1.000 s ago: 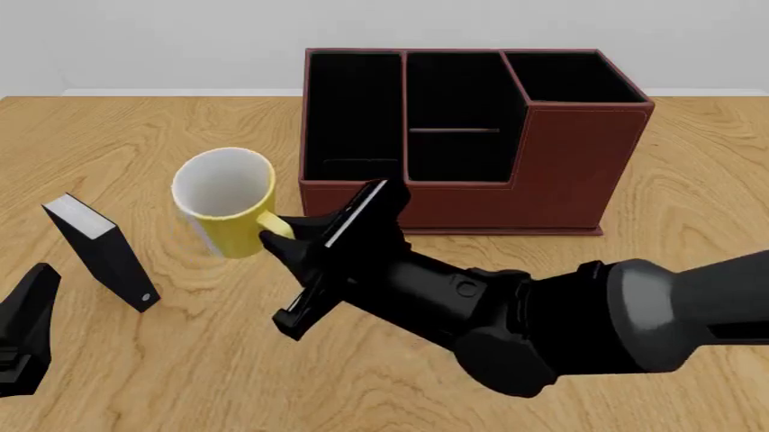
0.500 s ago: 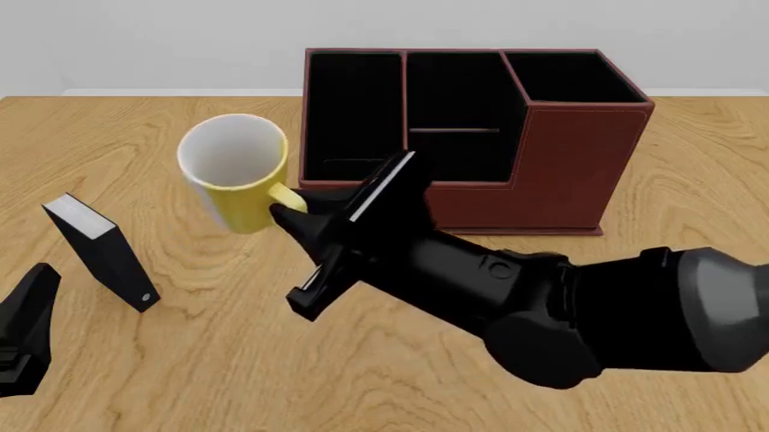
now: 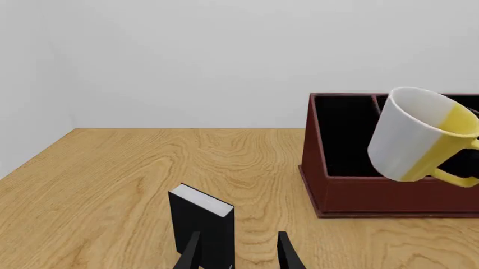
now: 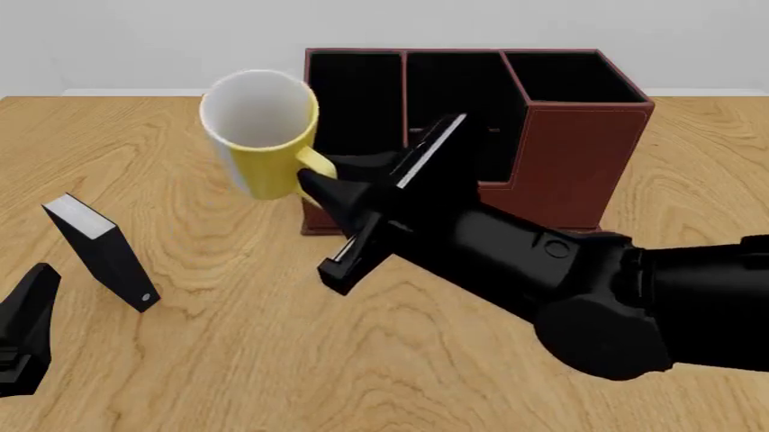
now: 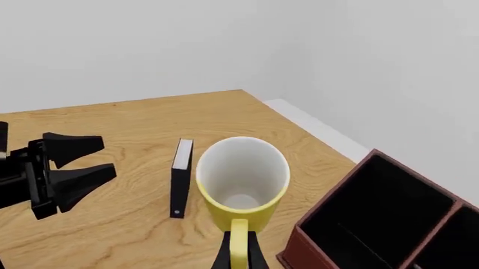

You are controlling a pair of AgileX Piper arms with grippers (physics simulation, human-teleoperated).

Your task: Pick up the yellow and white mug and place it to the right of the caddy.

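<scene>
Right gripper is clamped on the mug's handle, holding the mug up off the table at the caddy's left end. So the drop spot is clear across the caddy, rightward. Left gripper sits open, near the small black box.

- One mug, upper left of the front view.
- One caddy, upper centre to right, with four compartments.
- One small black box with a white top, at the left.
- Two grippers: right in the centre, left at the lower left edge.
- One table.
</scene>
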